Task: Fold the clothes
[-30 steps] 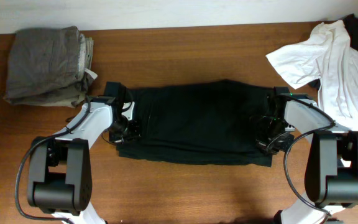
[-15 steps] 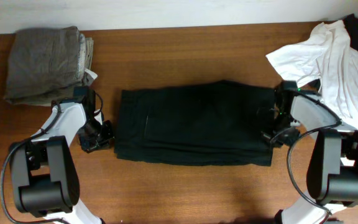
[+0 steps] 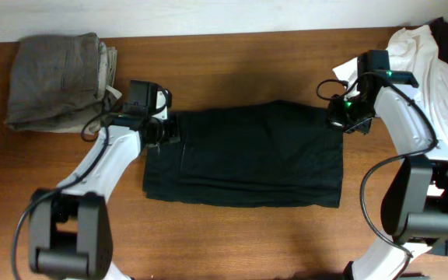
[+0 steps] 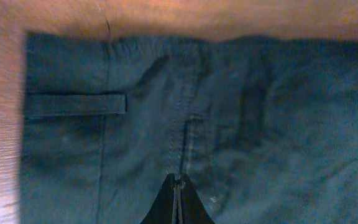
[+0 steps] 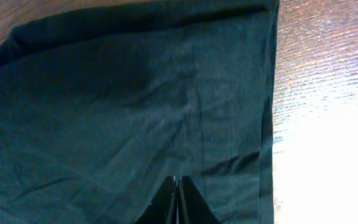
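A black pair of trousers (image 3: 247, 155) lies folded into a flat rectangle at the middle of the table. My left gripper (image 3: 169, 131) is over its upper left corner. In the left wrist view its fingertips (image 4: 179, 182) are pressed together above the dark cloth (image 4: 241, 106), near a seam and a belt loop (image 4: 73, 104). My right gripper (image 3: 339, 118) is over the upper right corner. In the right wrist view its fingertips (image 5: 177, 180) are shut above the cloth (image 5: 135, 93), close to the right hem. No cloth shows pinched between either pair of jaws.
A folded grey garment pile (image 3: 57, 78) sits at the back left. A heap of white clothes (image 3: 422, 74) with something black under it lies at the back right. Bare wooden table (image 3: 232, 233) runs along the front.
Both grippers left the lower side edges of the trousers, swung outward, then moved back to the upper corners. The trousers' left edge now lies a little flatter.
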